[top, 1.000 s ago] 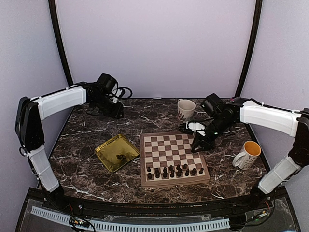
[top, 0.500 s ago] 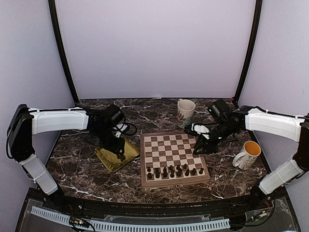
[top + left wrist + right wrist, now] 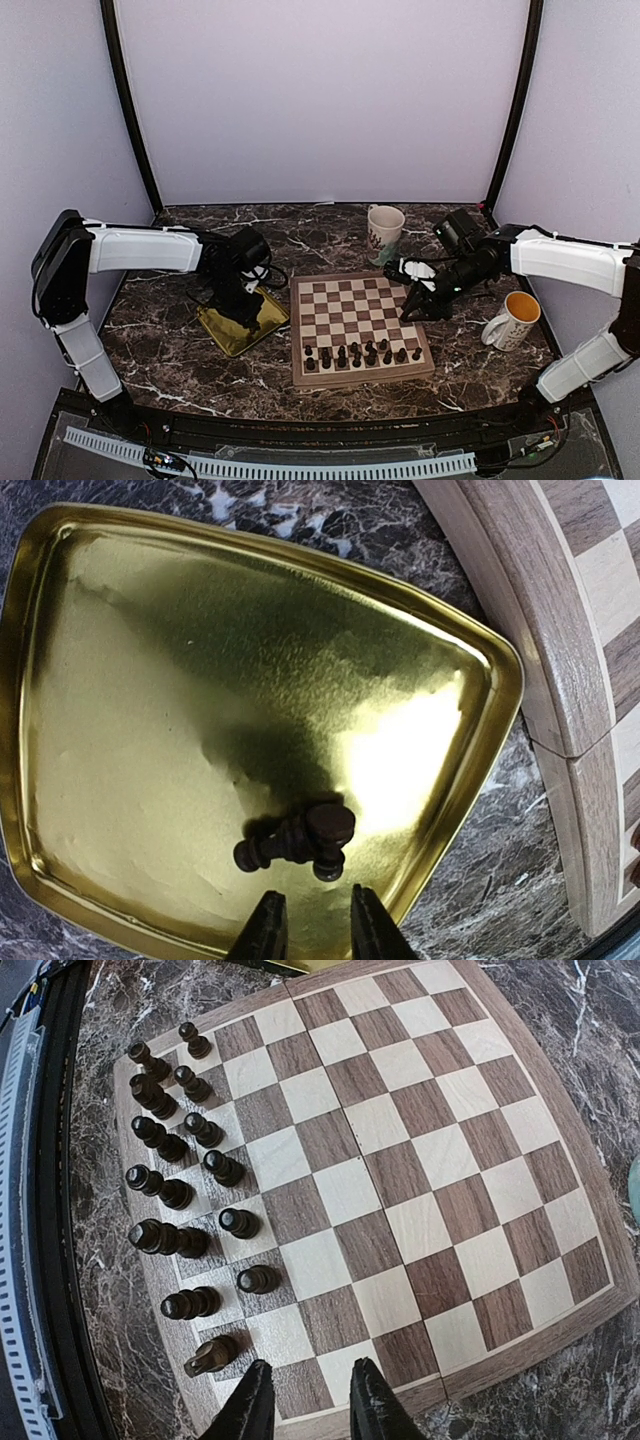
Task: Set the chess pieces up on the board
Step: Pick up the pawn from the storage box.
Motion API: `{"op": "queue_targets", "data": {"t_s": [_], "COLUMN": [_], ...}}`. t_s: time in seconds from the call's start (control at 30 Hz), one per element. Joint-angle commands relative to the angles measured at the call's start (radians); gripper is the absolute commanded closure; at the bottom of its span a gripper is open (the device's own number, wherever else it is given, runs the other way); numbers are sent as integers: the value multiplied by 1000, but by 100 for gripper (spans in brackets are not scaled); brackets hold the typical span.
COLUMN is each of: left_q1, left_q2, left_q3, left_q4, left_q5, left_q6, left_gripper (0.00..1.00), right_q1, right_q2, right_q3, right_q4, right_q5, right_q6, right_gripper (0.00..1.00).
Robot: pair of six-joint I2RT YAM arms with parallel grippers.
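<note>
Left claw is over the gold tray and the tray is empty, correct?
Not empty. The left claw is over the gold tray, but the left wrist view shows dark chess pieces lying in it, just ahead of the claw.

On the board [image 3: 400,1175], chess pieces [image 3: 222,1168] crowd near ranks; the rest lies open.
</note>
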Motion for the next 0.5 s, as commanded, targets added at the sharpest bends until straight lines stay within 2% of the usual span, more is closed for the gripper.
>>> {"op": "queue_targets", "data": {"t_s": [0.0, 0.47], "left_q1": [0, -4], "left_q2": [13, 72], "left_q3": [34, 44], "left_q4": [-32, -24], "left_q5": [11, 25], "left_q6": [-14, -5], "left_gripper": [78, 78], "right_q1": [-8, -8], "right_q2": [-18, -11], "right_q3": [-9, -12], "right_q4": [31, 33], "right_q5": [-4, -1], "right_q6": [3, 2], "right_gripper": [73, 73]}}
